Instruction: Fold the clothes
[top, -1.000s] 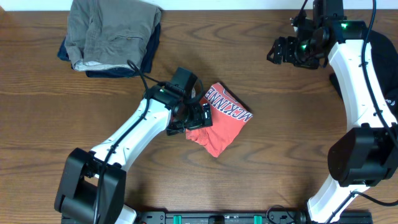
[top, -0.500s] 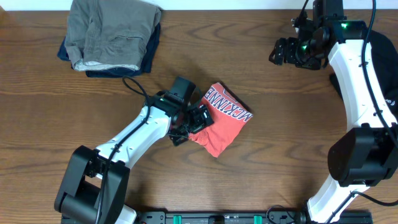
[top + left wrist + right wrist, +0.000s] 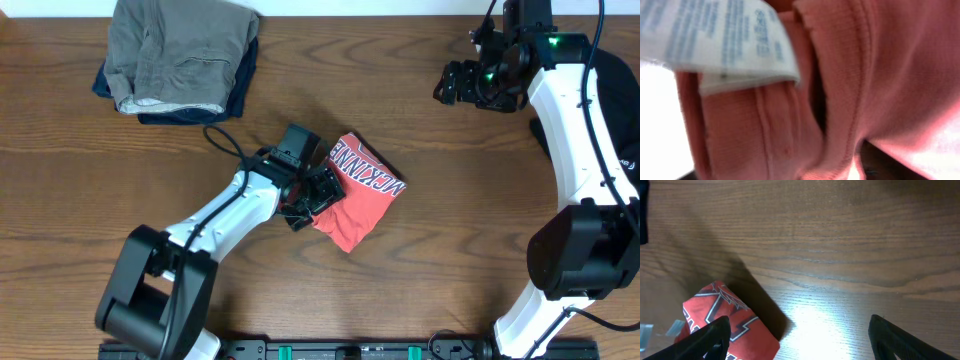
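Note:
The coral-red T-shirt (image 3: 362, 198) lies as a small folded bundle mid-table, its white-and-navy lettering facing up. My left gripper (image 3: 308, 197) is pushed into the bundle's left edge. The left wrist view is filled by red fabric (image 3: 880, 75) and a white care label (image 3: 725, 40), and the fingers are hidden there. My right gripper (image 3: 455, 82) hovers open at the far right, high above the wood, with nothing between its fingers (image 3: 715, 337). A corner of the shirt (image 3: 725, 322) shows below it. A limp black garment (image 3: 618, 120) lies at the right edge, partly behind the right arm.
A stack of folded clothes (image 3: 180, 55), grey-olive on top of navy, sits at the far left corner. Bare wooden tabletop (image 3: 450, 260) surrounds the shirt. The left arm's cable (image 3: 222, 125) loops above the table near the stack.
My left gripper has pressed a little further right into the shirt's left edge, and the arm's elbow has shifted. The right arm has not moved.

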Available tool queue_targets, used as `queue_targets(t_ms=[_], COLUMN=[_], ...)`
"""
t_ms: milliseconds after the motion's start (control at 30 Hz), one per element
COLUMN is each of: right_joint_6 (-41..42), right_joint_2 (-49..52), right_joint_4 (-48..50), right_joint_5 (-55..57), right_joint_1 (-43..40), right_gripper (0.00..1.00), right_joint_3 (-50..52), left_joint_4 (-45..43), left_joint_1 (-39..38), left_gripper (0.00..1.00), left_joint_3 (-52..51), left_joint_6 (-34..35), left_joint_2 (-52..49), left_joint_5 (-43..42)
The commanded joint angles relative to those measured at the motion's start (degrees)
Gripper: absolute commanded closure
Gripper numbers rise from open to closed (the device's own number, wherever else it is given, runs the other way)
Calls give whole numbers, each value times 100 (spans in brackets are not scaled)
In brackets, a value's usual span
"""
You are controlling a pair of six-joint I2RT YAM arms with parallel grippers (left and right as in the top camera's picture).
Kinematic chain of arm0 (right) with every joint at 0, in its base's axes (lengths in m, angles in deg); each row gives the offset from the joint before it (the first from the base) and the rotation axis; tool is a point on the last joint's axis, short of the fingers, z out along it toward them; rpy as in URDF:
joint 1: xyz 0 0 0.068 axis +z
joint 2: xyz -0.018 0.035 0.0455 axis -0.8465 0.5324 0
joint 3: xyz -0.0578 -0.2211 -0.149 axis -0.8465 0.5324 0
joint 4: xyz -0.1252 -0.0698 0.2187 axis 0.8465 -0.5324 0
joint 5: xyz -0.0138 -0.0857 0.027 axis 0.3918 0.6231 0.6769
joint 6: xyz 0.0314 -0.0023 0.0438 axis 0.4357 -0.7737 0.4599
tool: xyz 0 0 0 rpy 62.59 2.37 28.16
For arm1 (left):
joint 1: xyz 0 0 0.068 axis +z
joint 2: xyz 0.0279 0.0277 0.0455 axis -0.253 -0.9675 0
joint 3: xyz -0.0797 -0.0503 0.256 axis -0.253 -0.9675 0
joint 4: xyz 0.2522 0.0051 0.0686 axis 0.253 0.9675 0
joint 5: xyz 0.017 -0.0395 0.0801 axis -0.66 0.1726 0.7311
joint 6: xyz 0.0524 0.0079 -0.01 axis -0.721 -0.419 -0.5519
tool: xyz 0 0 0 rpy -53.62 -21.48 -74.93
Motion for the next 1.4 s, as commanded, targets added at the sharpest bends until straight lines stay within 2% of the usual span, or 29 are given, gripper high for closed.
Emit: queue_targets(t_ms=[0,133,167,233,267,333,467,567,733,900,1167,1367], right_joint_6=[57,57,57,48,33,13,13,11,11,11,15,13], right_joint_2=[66,66,66,66,66,66,66,66,66,66,66,66], right_joint_4=[-2,-9,-11,-9,-9,-11,-20,-13,-4,-7,17,37], right_joint_5=[59,59,59,59,61,118,184,186,190,188,186,188], right_joint_1=[-31,-33,-33,-33,-33,-33,-33,-37,-55,-70,-66,-66], right_gripper=[14,14,14,14,14,14,14,13,11,9,9,8], right_joint_3=[26,26,26,26,26,26,26,26,26,26,26,26], left_joint_4=[-90,-391,-496,-748,-868,-1165,-1725,-1775,-1773,-1775,-1834,-2688], left_joint_1=[-7,81,127,219,264,358,632,861,1169,1316,1517,1665], left_gripper=[46,59,66,90,94,94,94,94,94,94,94,94], left_joint_3=[-92,-92,-92,-92,-92,-92,24,245,684,968,1368,1497], left_joint_6=[-9,-13,-13,-15,-20,-256,-1307,-2168,-2909,-2949,-2647,-2028], left_joint_2=[-291,-645,-734,-874,-914,-927,-925,-914,-804,-511,4,205], left_joint_5=[-90,-361,-433,-586,-601,-595,-748,-1137,-1797,-1899,-1897,-1897])
